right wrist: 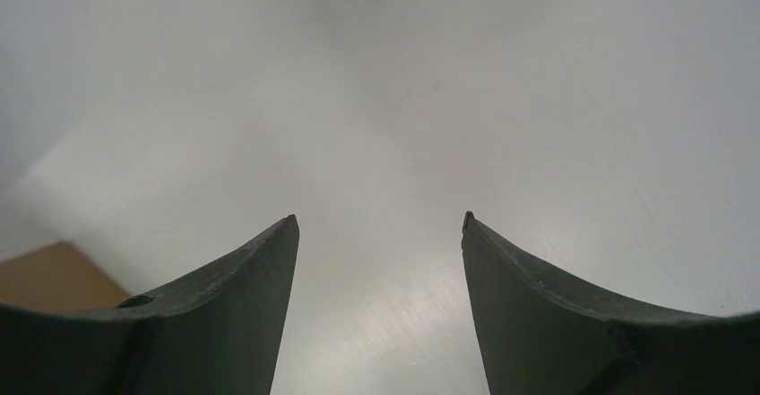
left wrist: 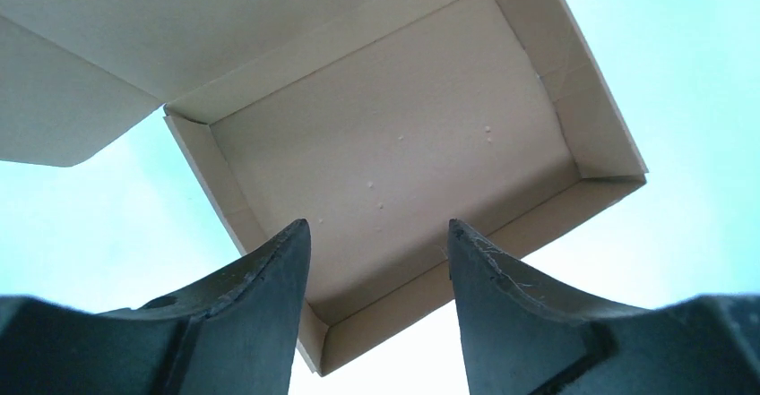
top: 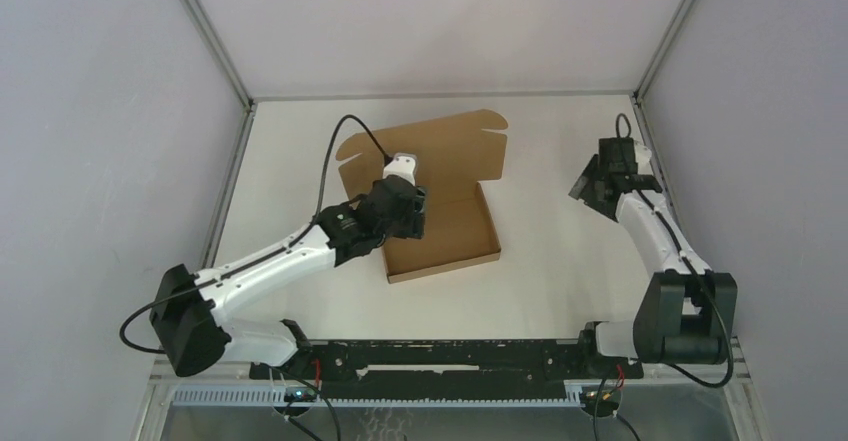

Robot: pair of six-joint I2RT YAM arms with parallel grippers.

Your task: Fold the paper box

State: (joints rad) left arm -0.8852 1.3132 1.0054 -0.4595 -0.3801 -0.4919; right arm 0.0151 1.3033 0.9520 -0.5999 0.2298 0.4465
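The paper box lies mid-table as a brown cardboard tray with its side walls standing and its lid panel flat toward the back. My left gripper hovers over the tray's left side, open, with nothing between its fingers. In the left wrist view the box fills the frame beyond the open left gripper, whose fingertips are apart from the cardboard. My right gripper hangs open at the far right, well away from the box. The right wrist view shows the right gripper over bare table, with a corner of the box at lower left.
Grey enclosure walls with metal posts close off the left, right and back of the white table. A black rail with both arm bases runs along the near edge.
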